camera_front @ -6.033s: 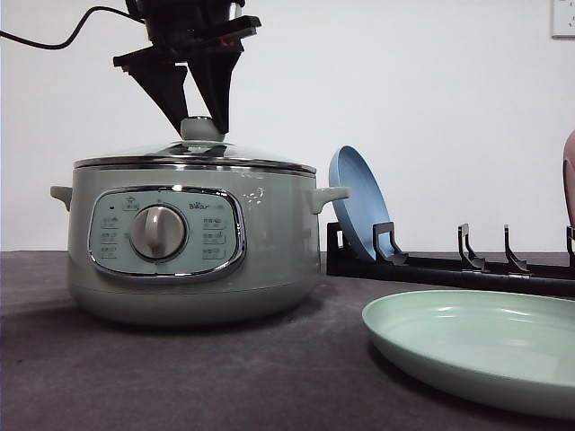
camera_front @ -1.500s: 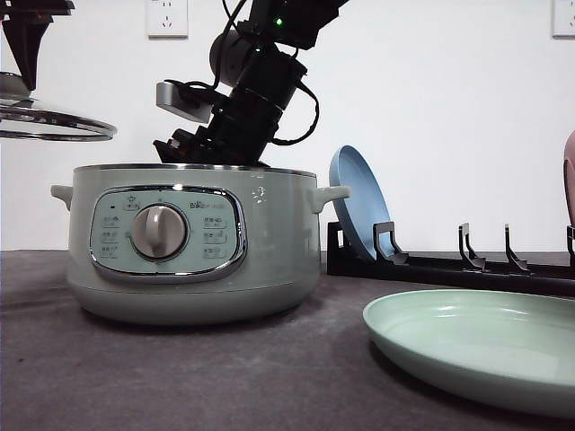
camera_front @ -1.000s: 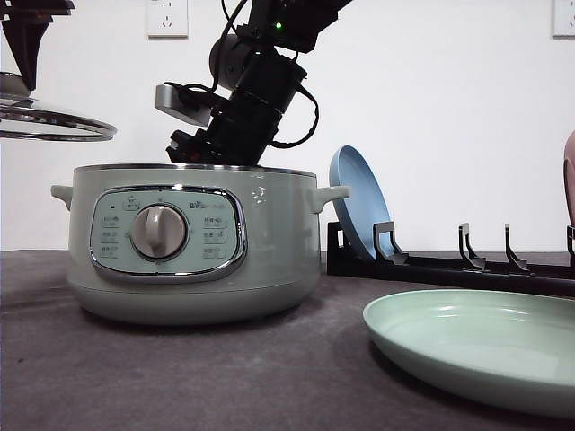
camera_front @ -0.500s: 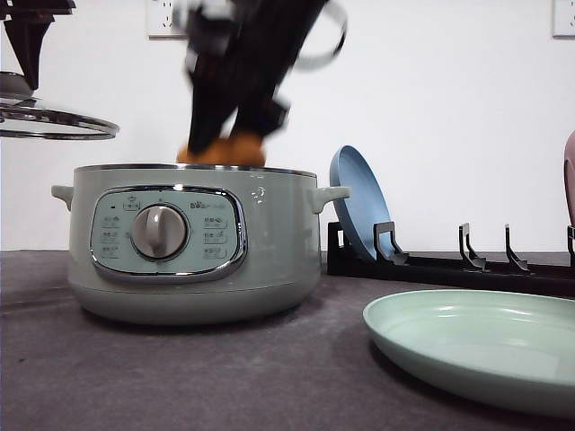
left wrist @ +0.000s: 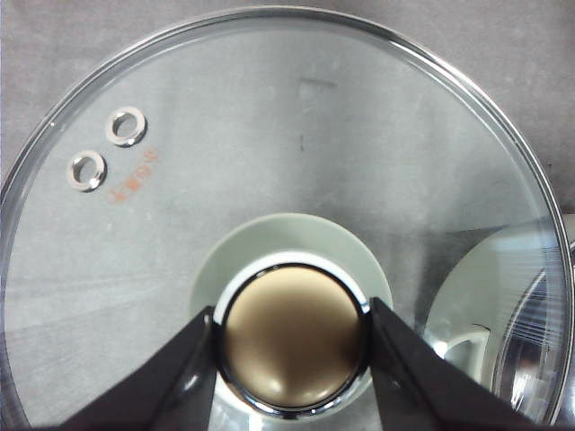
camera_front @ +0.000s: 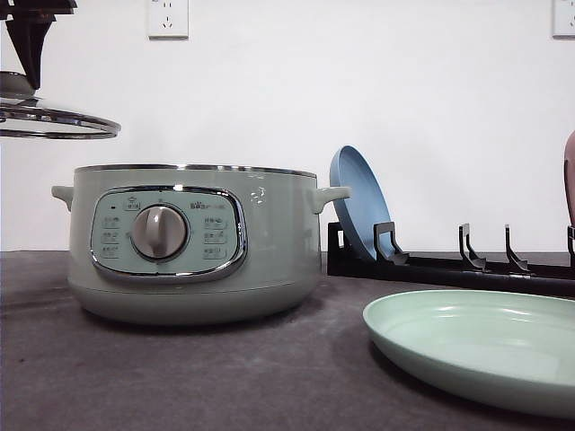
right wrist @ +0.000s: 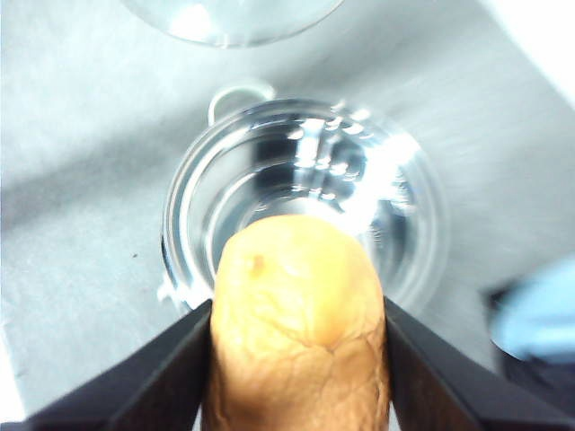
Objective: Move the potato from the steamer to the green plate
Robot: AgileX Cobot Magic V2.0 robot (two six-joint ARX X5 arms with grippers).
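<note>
Right arm that was over the steamer (camera_front: pixel 193 242) half a second ago is gone from the front view, and the right gripper (right wrist: pixel 296 359) clamps the potato (right wrist: pixel 298 319), orange-brown and cracked, high above the steamer's open bowl. Steamer panel's logo is too small to read. Left gripper (left wrist: pixel 292 355) grips the knob of the glass lid (left wrist: pixel 269 180), up left of the steamer; the green plate (camera_front: pixel 476 346) sits right of it

Light is even and bright in the front view, which is sharp. The wall (camera_front: pixel 359 90) reads flat white, and a soft shadow spreads on the table (camera_front: pixel 180 377) under the steamer (camera_front: pixel 193 242). In the left wrist view the lid (left wrist: pixel 269 180) carries mild glare. The right wrist view is smeared with blur and overexposed; the pot's metal glares and the potato (right wrist: pixel 299 328) is soft.
</note>
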